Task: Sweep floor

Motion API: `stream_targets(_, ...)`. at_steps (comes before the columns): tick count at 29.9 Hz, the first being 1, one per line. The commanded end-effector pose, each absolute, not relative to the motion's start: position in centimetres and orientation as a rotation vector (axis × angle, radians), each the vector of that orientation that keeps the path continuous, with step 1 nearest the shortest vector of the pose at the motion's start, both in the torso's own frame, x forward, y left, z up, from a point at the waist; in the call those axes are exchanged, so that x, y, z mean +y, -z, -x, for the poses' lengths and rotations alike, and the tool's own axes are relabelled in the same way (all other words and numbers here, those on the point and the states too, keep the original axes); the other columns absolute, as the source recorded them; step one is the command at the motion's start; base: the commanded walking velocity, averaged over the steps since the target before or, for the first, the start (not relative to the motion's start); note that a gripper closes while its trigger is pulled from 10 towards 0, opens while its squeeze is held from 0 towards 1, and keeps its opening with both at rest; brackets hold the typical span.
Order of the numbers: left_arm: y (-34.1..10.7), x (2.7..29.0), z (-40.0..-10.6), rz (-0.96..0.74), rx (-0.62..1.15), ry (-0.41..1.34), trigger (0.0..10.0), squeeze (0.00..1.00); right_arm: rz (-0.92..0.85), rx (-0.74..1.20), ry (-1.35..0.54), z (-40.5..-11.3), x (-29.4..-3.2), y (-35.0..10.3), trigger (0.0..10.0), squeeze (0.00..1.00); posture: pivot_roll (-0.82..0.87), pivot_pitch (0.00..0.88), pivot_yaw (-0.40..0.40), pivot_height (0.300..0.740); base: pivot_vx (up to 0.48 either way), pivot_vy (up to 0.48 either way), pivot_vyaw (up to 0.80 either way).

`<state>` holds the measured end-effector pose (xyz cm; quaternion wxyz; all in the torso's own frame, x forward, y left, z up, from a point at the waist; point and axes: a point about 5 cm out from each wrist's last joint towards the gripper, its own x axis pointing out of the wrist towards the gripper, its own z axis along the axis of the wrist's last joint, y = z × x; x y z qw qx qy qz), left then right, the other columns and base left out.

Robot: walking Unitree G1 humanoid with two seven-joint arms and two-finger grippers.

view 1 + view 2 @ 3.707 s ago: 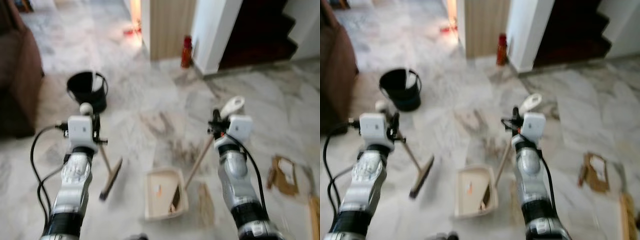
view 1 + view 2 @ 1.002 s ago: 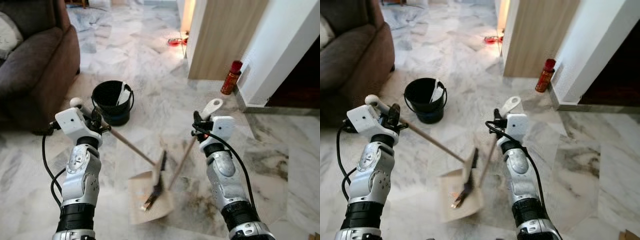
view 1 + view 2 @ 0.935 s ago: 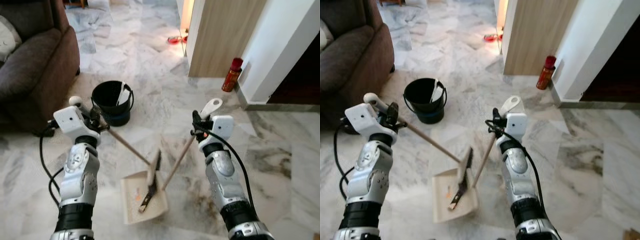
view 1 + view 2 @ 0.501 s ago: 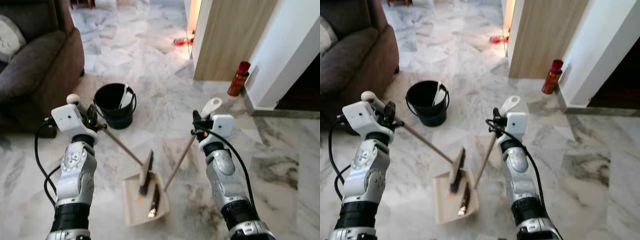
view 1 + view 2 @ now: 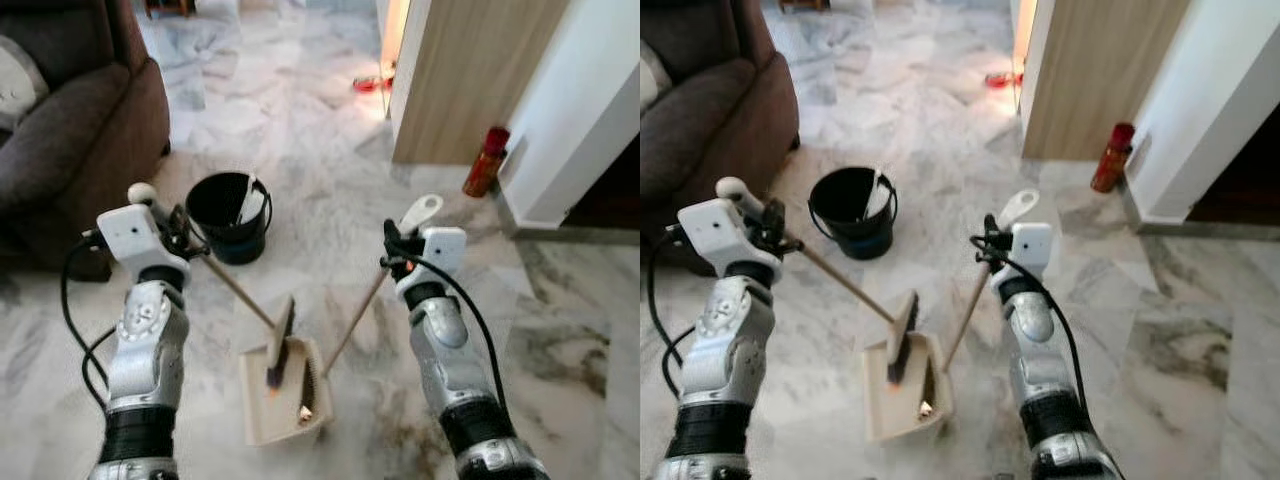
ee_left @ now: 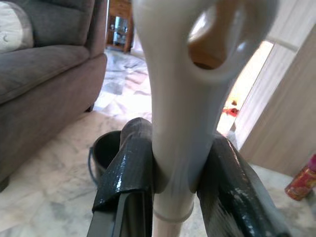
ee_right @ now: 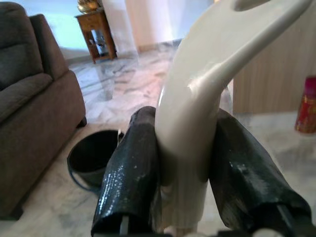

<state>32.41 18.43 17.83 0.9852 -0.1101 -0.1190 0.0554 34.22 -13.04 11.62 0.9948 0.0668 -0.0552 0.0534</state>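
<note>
**Kid:** Where is your broom?

**Me:** The broom (image 5: 278, 338) is right in front of me. Its brush end sits on the back of the cream dustpan (image 5: 284, 402), which rests on the marble floor (image 5: 320, 190). My left tool (image 5: 183, 240) pinches the top of the broom's long stick. In my left wrist view, a black finger (image 6: 126, 170) presses on each side of the pale handle.

**Kid:** And your other one?

**Me:** My right tool (image 5: 391, 248) is pinched on the dustpan's handle (image 5: 358, 310), up near its white hook end. That stick leans from my tool down to the pan.

**Kid:** Is the floor clean now?

**Me:** I think this patch is nearly done. Some small bits lie inside the pan, a dark one and a little orange one. I can't tell what they are. The floor just around the pan looks clean to me, but marble has lots of grey marks, so small dust could hide.

**Kid:** What's left?

**Me:** I guess the bits need to go somewhere. A black bucket (image 5: 229, 215) stands near, just past my left arm, beside the brown sofa (image 5: 70, 130). There's a red can (image 5: 484, 161) by the white wall too. I would also check the rest of the room.
</note>
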Motion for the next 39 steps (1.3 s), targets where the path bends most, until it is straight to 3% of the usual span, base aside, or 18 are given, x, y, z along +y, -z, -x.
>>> stream_targets(1,-19.19,19.01,-32.28,0.221,-0.298,-0.119,10.0,0.0,-0.136,-0.152,-0.128,-34.5,-12.39,-12.71,10.0,0.0,0.11,0.121,-0.014,0.74,0.277,0.0,0.0)
stream_targets(24,-19.35,18.93,-32.18,0.196,-0.304,-0.123,10.0,0.0,-0.119,-0.162,-0.145,-34.55,-12.48,-12.84,10.0,0.0,0.12,0.12,-0.018,0.74,0.279,0.0,0.0)
stream_targets(39,-19.31,18.71,-32.21,0.194,-0.306,-0.118,10.0,0.0,-0.105,-0.177,-0.16,-34.63,-12.42,-13.1,10.0,0.0,0.11,0.107,-0.023,0.74,0.28,0.0,0.68)
